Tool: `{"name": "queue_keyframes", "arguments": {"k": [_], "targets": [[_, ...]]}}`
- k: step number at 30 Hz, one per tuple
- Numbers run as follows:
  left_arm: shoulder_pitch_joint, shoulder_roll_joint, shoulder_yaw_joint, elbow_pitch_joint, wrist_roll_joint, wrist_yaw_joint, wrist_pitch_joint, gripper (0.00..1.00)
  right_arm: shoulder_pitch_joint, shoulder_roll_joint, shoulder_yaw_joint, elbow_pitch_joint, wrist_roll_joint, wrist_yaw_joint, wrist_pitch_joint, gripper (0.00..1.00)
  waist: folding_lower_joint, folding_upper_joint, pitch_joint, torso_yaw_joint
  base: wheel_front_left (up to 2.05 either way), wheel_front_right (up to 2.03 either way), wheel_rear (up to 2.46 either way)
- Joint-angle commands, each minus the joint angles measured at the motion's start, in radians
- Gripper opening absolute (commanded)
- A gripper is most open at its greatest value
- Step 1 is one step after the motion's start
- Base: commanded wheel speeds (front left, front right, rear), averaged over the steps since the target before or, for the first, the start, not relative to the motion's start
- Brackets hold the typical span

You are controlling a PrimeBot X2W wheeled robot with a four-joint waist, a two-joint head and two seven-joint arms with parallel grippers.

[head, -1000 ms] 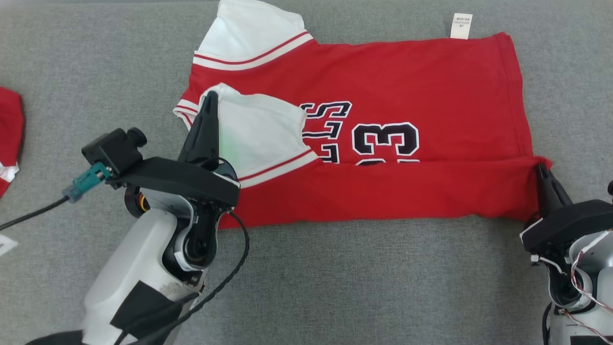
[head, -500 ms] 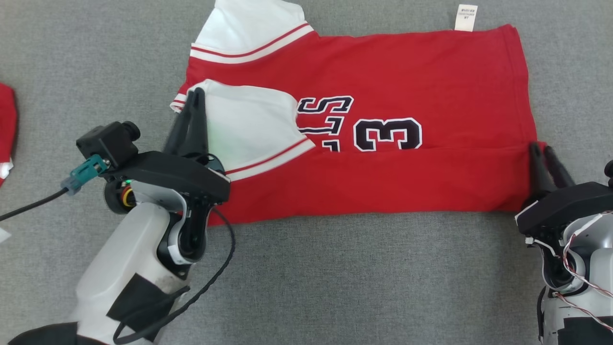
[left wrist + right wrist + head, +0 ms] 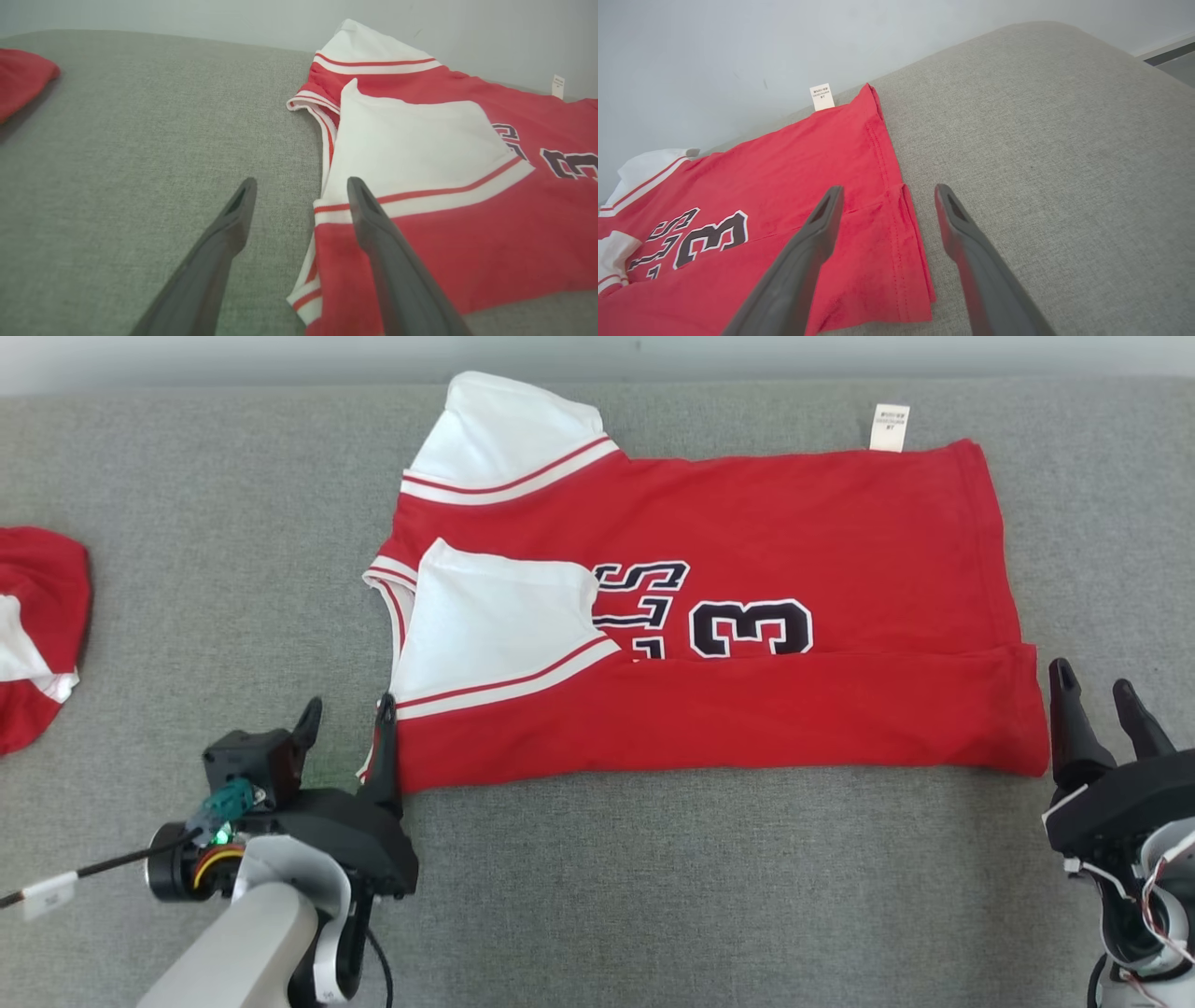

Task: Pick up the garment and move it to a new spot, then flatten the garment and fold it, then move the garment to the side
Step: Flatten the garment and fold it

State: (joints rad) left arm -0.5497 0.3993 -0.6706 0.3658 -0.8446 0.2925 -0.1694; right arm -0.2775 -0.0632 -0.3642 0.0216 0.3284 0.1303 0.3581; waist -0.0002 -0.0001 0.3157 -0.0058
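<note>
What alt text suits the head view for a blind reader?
A red jersey with white sleeves lies on a grey surface, near edge folded over. The left gripper and right gripper, both open, flank its near corners, holding nothing.

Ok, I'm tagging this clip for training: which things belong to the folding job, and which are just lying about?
Job: red jersey, partly folded; left gripper and right gripper, both open at its near corners.
Lying about: other red-and-white garment at far left; grey cushion underneath.
</note>
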Motion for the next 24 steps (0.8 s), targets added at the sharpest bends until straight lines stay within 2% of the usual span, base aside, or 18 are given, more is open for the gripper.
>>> {"name": "queue_keyframes", "arguments": {"k": [1,5,11,12,13,14,19,24], "targets": [[0.011,0.004,-0.005,-0.008,0.012,0.011,0.013,1.0,0.014,0.004,-0.003,-0.006,-0.003,0.001,0.004,1.0,0.0002,0.0001,-0.004,0.001,0.0,0.0,0.0],[0.04,0.026,-0.041,-0.022,0.025,0.049,0.08,1.0,0.03,0.01,-0.002,-0.033,-0.012,0.001,0.021,1.0,0.0002,0.0001,-0.004,-0.008,0.0,0.0,0.0],[0.034,0.035,-0.076,-0.029,0.029,0.066,0.157,1.0,0.032,0.013,0.002,-0.043,-0.023,0.001,0.025,1.0,0.0002,0.0001,0.005,-0.019,0.0,0.0,0.0],[0.039,0.035,-0.084,-0.034,0.02,0.066,0.176,0.61,0.033,0.014,0.0,-0.04,-0.032,0.001,0.025,1.0,0.0002,0.0001,0.008,-0.022,0.0,0.0,0.0],[0.041,0.036,-0.09,-0.037,0.024,0.067,0.182,0.33,0.032,0.013,-0.001,-0.035,-0.037,0.001,0.024,1.0,0.0002,0.0001,0.01,-0.023,0.0,0.0,0.0],[0.044,0.036,-0.094,-0.042,0.025,0.067,0.187,0.0,0.032,0.014,0.0,-0.028,-0.046,0.001,0.026,1.0,0.0002,0.0001,0.012,-0.024,0.0,0.0,0.0],[0.067,0.046,-0.1,-0.055,0.027,0.078,0.19,0.0,0.015,0.013,0.01,0.015,-0.171,0.001,0.012,1.0,0.0002,0.0001,0.025,-0.026,0.0,0.0,0.0],[0.087,0.045,-0.101,-0.061,0.025,0.081,0.173,0.0,-0.005,0.013,0.01,0.082,-0.245,0.001,0.023,1.0,0.0002,0.0001,0.039,-0.012,0.0,0.0,0.0]]}}
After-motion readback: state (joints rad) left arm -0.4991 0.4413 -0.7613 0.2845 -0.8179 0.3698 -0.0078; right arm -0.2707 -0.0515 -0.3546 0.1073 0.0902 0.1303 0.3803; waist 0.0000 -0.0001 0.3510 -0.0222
